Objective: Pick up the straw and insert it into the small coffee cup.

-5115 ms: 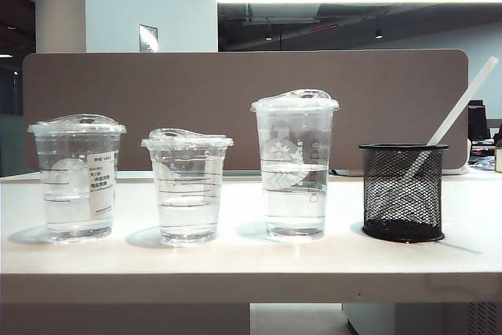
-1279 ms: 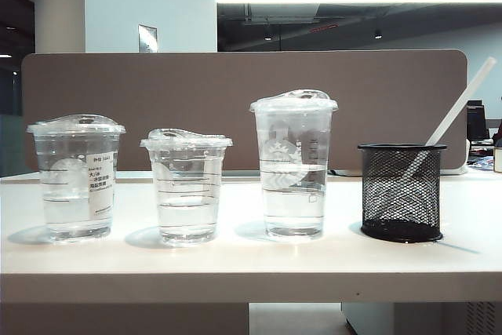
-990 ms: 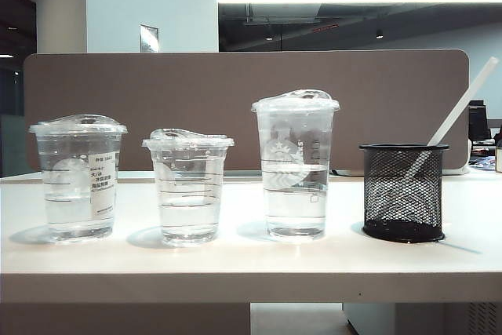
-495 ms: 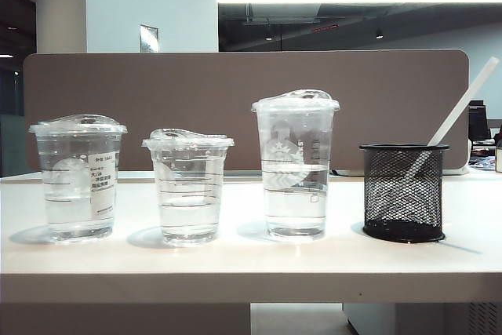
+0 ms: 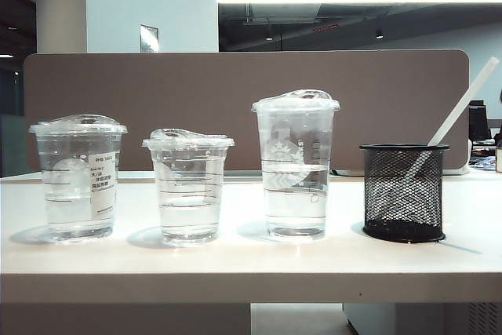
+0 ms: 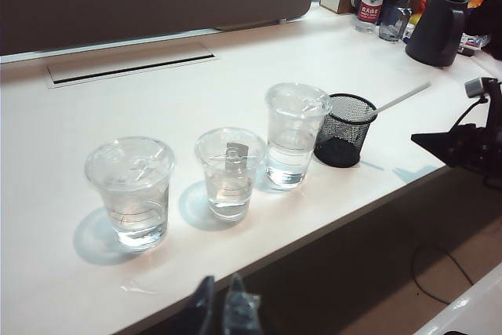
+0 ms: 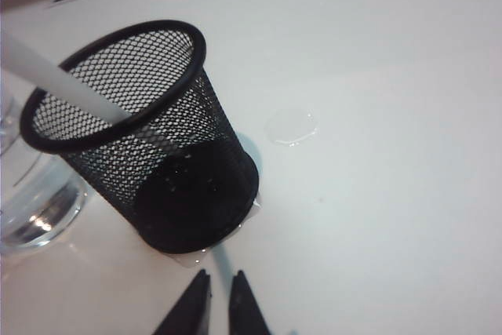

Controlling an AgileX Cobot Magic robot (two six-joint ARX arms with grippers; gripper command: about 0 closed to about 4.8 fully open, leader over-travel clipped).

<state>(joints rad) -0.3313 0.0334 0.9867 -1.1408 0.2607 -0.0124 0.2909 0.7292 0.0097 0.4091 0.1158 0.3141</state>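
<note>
Right gripper (image 7: 218, 304), seen in both wrist views, hovers over the desk (image 7: 392, 115) well to the right of the black mesh pen holder (image 7: 149, 154); its dark fingertips stand slightly parted, nothing between them. Left gripper (image 6: 222, 311), fingertips cut off at the frame edge, hangs off the desk's near edge; it holds nothing, but whether it is open or shut cannot be told. The straw (image 5: 459, 107) leans in the pen holder, its lower part veiled by mesh. Left of the holder stand the tallest cup (image 5: 295, 166) with a faint round logo, then the small coffee cup (image 5: 188, 186), then the labelled cup (image 5: 77, 178), whose printed label is too small to read.
</note>
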